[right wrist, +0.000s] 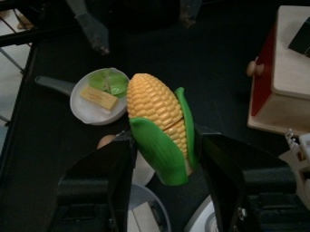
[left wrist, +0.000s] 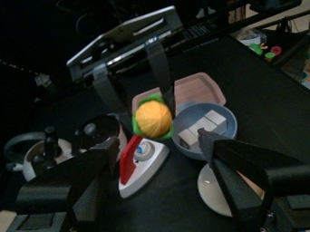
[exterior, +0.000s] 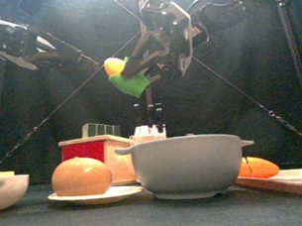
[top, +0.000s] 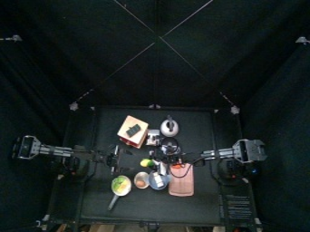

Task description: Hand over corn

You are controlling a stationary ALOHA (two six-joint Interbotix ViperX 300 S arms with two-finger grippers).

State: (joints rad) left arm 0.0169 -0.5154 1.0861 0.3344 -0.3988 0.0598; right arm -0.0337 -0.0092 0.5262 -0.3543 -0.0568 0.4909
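Observation:
The corn (right wrist: 164, 113), yellow kernels in a green husk, stands between the jaws of my right gripper (right wrist: 168, 152), which is shut on its lower husk end. In the front view the corn (exterior: 124, 78) hangs tilted high above the table under the right gripper (exterior: 161, 46). From above, the corn (top: 147, 162) is a small yellow-green spot near the table's middle. My left gripper (left wrist: 158, 177) is open and holds nothing. It faces the corn (left wrist: 151, 118), seen end-on a short way ahead, apart from it.
Along the table's front stand a grey bowl (exterior: 187, 164), an orange round thing on a plate (exterior: 82, 176), a red-and-white box (exterior: 97, 146) and a pink plate (exterior: 299, 180). A tan wooden board (top: 179, 184), a kettle (top: 169, 126) and a pan (top: 120, 186) show from above.

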